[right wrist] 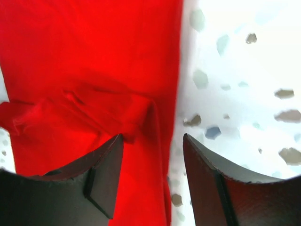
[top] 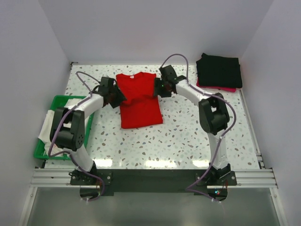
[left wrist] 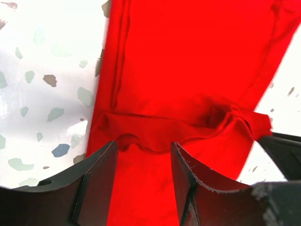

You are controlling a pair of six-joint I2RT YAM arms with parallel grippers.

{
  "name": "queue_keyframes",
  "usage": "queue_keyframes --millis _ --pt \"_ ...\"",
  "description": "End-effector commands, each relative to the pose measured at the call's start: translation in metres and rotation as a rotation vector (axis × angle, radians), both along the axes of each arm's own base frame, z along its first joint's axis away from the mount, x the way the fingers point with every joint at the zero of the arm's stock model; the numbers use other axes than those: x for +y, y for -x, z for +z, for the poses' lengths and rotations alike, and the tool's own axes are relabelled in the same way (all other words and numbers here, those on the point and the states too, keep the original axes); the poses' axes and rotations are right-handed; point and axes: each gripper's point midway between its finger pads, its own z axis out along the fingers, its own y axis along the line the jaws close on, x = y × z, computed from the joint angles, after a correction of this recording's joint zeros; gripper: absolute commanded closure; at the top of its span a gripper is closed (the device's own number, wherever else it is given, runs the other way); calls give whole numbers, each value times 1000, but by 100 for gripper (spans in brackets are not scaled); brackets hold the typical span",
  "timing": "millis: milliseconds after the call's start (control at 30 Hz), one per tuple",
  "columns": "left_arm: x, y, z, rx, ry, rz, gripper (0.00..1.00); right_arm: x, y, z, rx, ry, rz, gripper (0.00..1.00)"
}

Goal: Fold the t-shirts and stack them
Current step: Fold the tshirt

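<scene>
Nearest you, both arms rise from the near edge of the speckled white table [top: 188, 139], bow outward with elbows wide, then reach inward toward the middle. Bare tabletop lies between the bases and the near hem of the plain bright red cloth t-shirt [top: 139, 109] [left wrist: 188, 66] [right wrist: 80, 52], which lies flat at mid-table with both sleeves turned in across its body.

Your left gripper [top: 114, 95] [left wrist: 143, 147] sits at the shirt's left edge beside the folded sleeve, jaws spread, gripping nothing, red cloth under the gap. Your right gripper [top: 160, 87] [right wrist: 153, 139] mirrors it at the right edge. Its jaws are also apart and straddle that edge, one finger over cloth, the other over bare table.

Just beside your left elbow, a green plastic basket [top: 41, 153] at the table's left edge holds white cloth [top: 47, 126]. In the far right corner, a stack of folded black t-shirts [top: 219, 69] rests on a pink layer [top: 227, 89], well apart from the right gripper.
</scene>
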Motion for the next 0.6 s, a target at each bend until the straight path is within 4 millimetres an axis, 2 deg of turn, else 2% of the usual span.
queue_keyframes --millis 0,33,67,100,133,167,200,233,267,300,333,367,400,567 --pt "-4 -3 38 -121 41 -32 46 -12 12 44 -86 -31 -17 42" --pt "-3 7 30 -104 44 -29 46 -15 17 44 -88 -34 -25 42" --pt "-3 12 36 -119 56 -25 46 -16 20 44 -100 -44 -29 42" --pt "-2 17 36 -127 57 -24 46 -24 34 27 -63 -27 -32 42" --pt "1 30 24 -97 48 -20 46 -23 36 40 -94 -55 -32 42" --pt "2 36 32 -121 51 -17 46 -25 42 35 -87 -57 -30 42" --pt "4 41 30 -128 51 -16 46 -29 53 24 -63 -50 -28 41" --pt "5 54 18 -102 49 -20 46 -30 57 28 -70 -60 -29 42" --pt "4 60 22 -112 58 -31 46 -31 59 28 -75 -70 -25 42" --pt "3 64 20 -116 64 -41 46 -33 68 18 -52 -67 -22 42" --pt "0 75 11 -95 66 -57 46 -31 72 23 -62 -82 -19 41" --pt "-4 81 10 -92 79 -77 46 -27 75 23 -67 -98 -9 42" --pt "-5 88 3 -77 78 -88 46 -28 82 17 -54 -93 -5 42" --pt "-15 103 -6 -67 86 -132 46 -17 98 7 -36 -84 25 42"
